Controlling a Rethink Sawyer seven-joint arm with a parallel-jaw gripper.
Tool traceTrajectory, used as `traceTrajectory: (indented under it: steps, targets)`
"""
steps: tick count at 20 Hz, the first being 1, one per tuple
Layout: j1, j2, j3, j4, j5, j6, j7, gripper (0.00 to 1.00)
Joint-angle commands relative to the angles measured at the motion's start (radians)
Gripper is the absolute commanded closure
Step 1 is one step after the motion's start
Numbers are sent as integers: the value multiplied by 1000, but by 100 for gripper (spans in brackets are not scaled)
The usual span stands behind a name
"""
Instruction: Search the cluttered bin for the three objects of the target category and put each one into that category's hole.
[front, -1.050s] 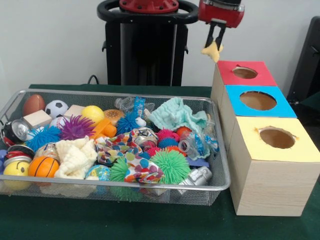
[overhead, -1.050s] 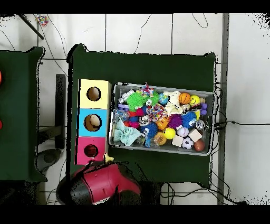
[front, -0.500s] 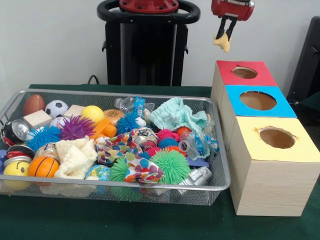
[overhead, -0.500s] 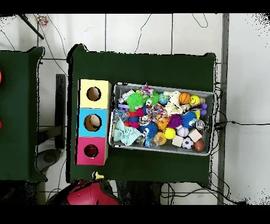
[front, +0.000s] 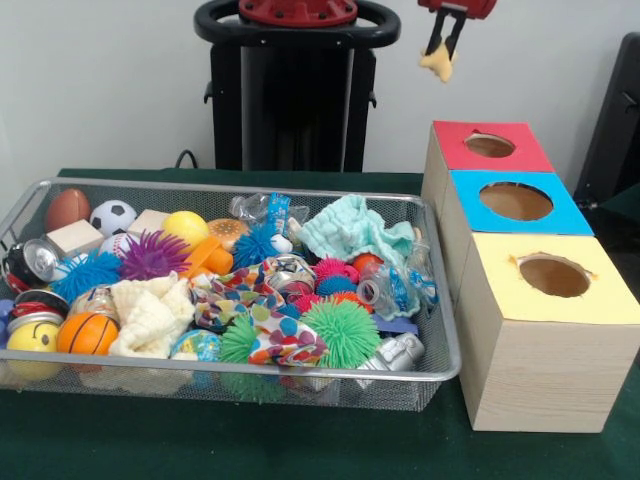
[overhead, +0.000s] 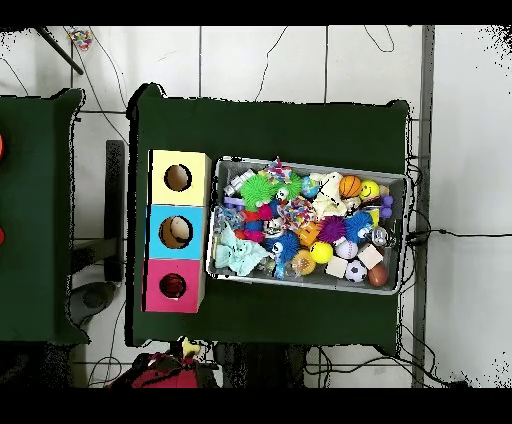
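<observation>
My gripper (front: 441, 52) hangs at the top edge of the front view, shut on a small pale yellow solid toy (front: 437, 64). It is high above and behind the red box (front: 488, 146). In the overhead view the toy (overhead: 186, 346) shows beyond the table's edge, below the red box (overhead: 172, 286), with the red arm (overhead: 165, 372) under it. The wire bin (front: 442, 340) holds spiky balls, sports balls, cloths, cans and wooden blocks. A teal cloth (front: 350, 228) lies at its back right, a cream cloth (front: 152, 312) at the front left.
Three wooden boxes with round holes stand in a row right of the bin: red, blue (front: 512, 202) and yellow (front: 552, 276). In the overhead view they lie left of the bin (overhead: 404, 225). Green cloth (overhead: 280, 130) covers the table.
The gripper has risen and drawn back from beside the red box, carrying the yellow toy with it. In the overhead view the arm has pulled off the table's edge.
</observation>
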Motion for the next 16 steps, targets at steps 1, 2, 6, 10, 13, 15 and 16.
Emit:
traceTrajectory:
  steps: [1,2,6,10,13,15,16]
  targets:
    - [-12,-128,-35,4,66,185,101,100]
    - [-9,-117,-41,-13,58,194,107,100]
    - [-4,-77,-44,-74,35,218,128,100]
    - [-7,-35,-33,-112,32,214,140,100]
    - [-15,17,-37,-143,18,193,157,100]
    - [-31,55,-42,-167,12,176,156,100]
    - [-39,72,-44,-182,11,174,154,100]
